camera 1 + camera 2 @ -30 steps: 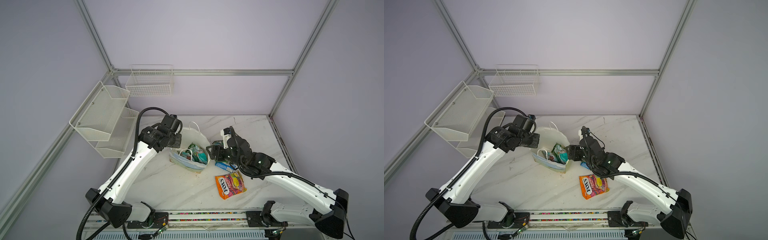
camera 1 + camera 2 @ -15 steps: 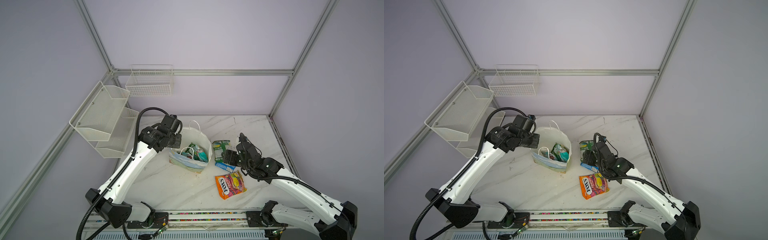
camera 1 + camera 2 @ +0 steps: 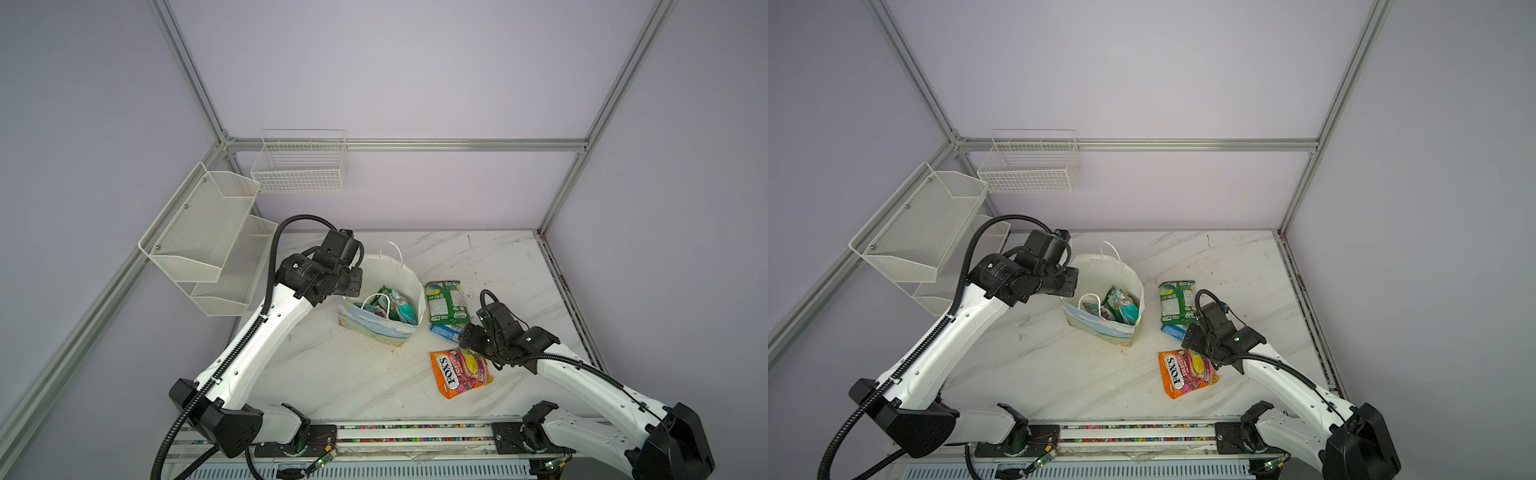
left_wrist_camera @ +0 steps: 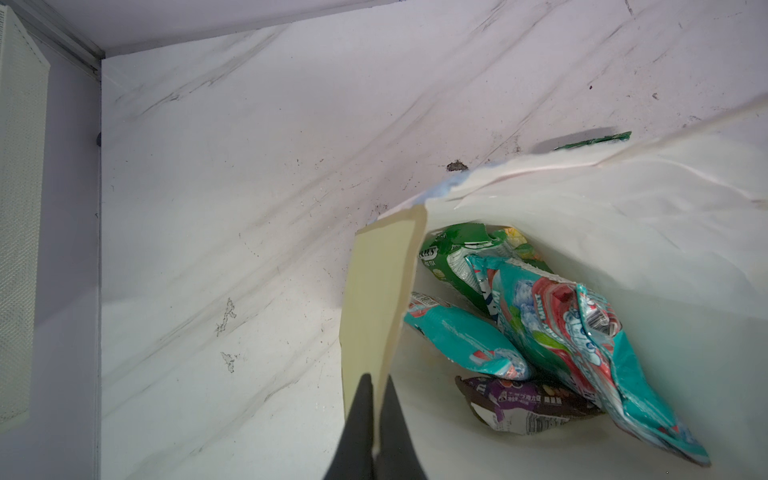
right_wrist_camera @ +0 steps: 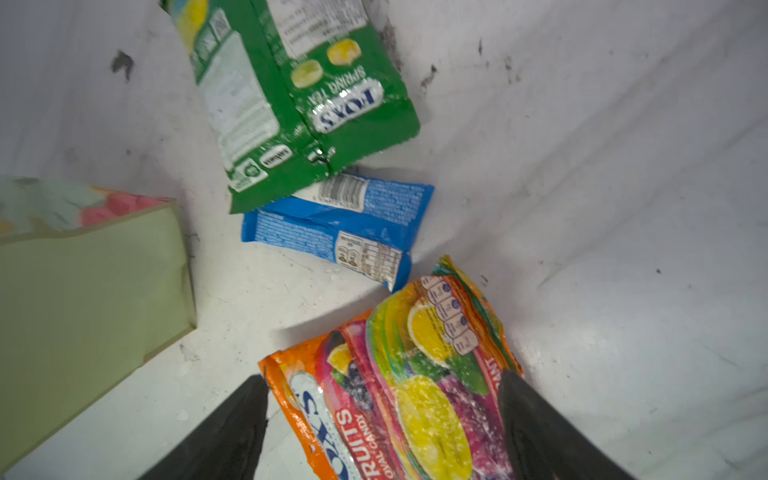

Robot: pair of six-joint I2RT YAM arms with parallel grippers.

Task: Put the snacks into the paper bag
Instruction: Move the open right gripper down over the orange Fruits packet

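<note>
The marble table is the ground for one clear change. A second ago the right arm had its gripper up at the mouth of the paper bag. It has since pulled away and dropped low over the snacks left outside. I judge that a delivery has just ended and the next pick is being lined up, so the task is past halfway, with three packets still out on the table.

The left arm reaches from the front rail up to the bag's side with its wrist bent down, and it has not shifted. The left gripper is pressed together on the bag's upper edge, pinching the paper so the mouth stays open. Just beyond its fingers, inside the bag, lie two teal packets, a green bag and a dark wrapper.

The right arm lies low, its forearm running in from the front right and its wrist tipped downward. The right gripper is spread wide and empty. Its fingers straddle one end of the orange FOX'S packet directly beneath; whether they touch it I cannot tell. Ahead of this gripper lies the small blue packet. Beyond that is a second green bag, overlapping the blue one's far edge. The paper bag stands near, off to the gripper's side
</note>
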